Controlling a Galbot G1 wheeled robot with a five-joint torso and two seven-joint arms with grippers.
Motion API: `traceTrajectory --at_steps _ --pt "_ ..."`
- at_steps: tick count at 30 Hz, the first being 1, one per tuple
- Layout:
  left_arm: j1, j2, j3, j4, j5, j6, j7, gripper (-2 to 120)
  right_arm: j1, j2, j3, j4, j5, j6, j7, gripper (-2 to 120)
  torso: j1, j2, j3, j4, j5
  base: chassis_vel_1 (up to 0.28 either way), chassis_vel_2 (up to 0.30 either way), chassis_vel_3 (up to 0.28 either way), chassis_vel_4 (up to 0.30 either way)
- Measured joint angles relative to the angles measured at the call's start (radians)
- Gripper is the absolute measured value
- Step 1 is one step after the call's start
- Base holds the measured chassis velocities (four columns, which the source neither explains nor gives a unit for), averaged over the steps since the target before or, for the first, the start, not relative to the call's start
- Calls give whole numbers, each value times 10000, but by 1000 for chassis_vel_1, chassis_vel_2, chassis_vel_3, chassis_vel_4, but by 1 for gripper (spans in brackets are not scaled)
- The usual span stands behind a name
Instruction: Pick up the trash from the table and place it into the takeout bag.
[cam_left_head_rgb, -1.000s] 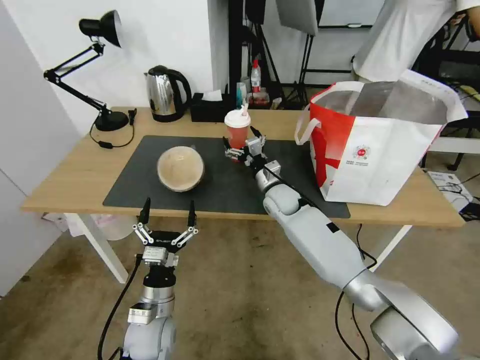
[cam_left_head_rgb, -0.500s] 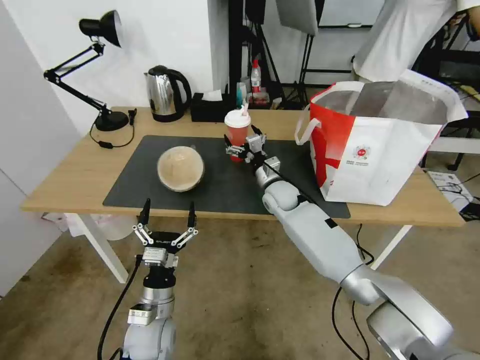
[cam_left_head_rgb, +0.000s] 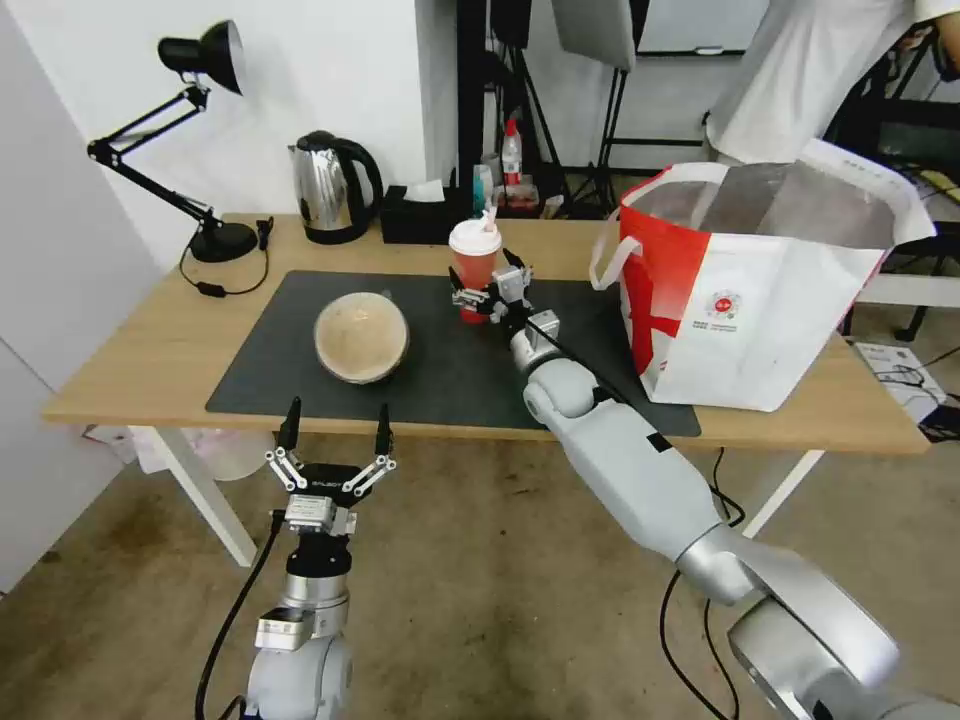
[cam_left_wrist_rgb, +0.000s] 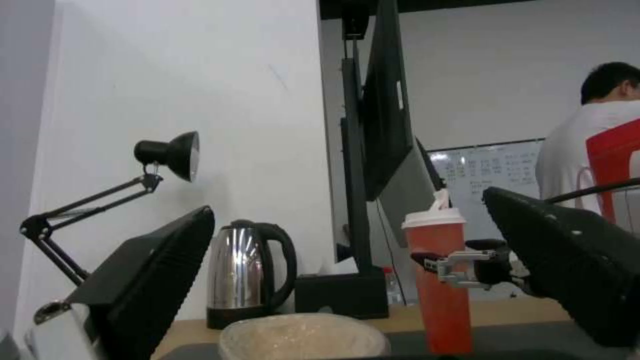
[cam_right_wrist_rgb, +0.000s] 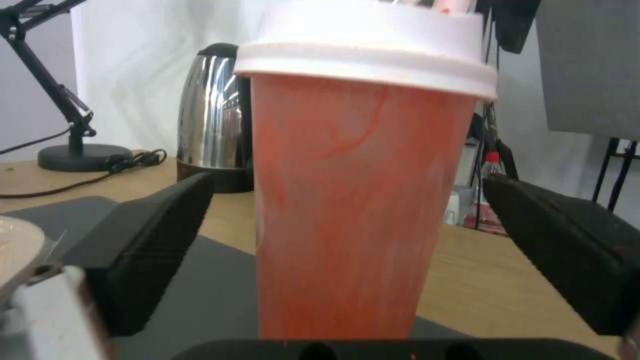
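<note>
The cup (cam_left_head_rgb: 474, 268) stands upright on the mat (cam_left_head_rgb: 300, 345) at the table's (cam_left_head_rgb: 140, 360) far side, between your right gripper's (cam_left_head_rgb: 487, 290) spread fingers, untouched. The bowl (cam_left_head_rgb: 361, 336) sits nearby, the bag (cam_left_head_rgb: 770, 300) beyond. Your left gripper (cam_left_head_rgb: 334, 430) hangs open before the table edge.

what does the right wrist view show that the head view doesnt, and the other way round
Right wrist view alone: both open fingers flanking the red drink cup with clear gaps, not yet touching it.
Head view alone: the takeout bag standing at the table's right end, the beige bowl whole on the mat, and the left gripper waiting open below the table's front edge.
Both: the cup upright on the mat, the right gripper around it, the kettle behind.
</note>
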Motion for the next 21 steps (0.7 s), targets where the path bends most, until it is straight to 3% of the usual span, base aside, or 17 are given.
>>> traceTrajectory --at_steps 5,9,12,13,21 --pt "0 0 -4 5 0 -3 -1 100 0 26 -13 -55 0 0 -65 87 0 0 0 1 0 0 0 0 0" --pt "-10 0 -6 10 0 -4 0 100 -1 20 -45 -67 0 0 -110 69 0 0 0 0 0 0 0 0 0" --pt "-18 0 -6 14 0 -5 0 100 -6 20 -51 -67 0 0 -113 63 0 1 0 0 0 0 0 0 0" --pt "-21 0 -7 17 0 -5 0 100 -10 21 -54 -67 -1 0 -116 54 0 1 -1 -1 0 0 0 0 0" --pt "-32 1 -14 22 0 -8 0 100 -41 23 -70 -64 -1 2 -123 37 0 1 -1 -1 0 0 0 0 0"
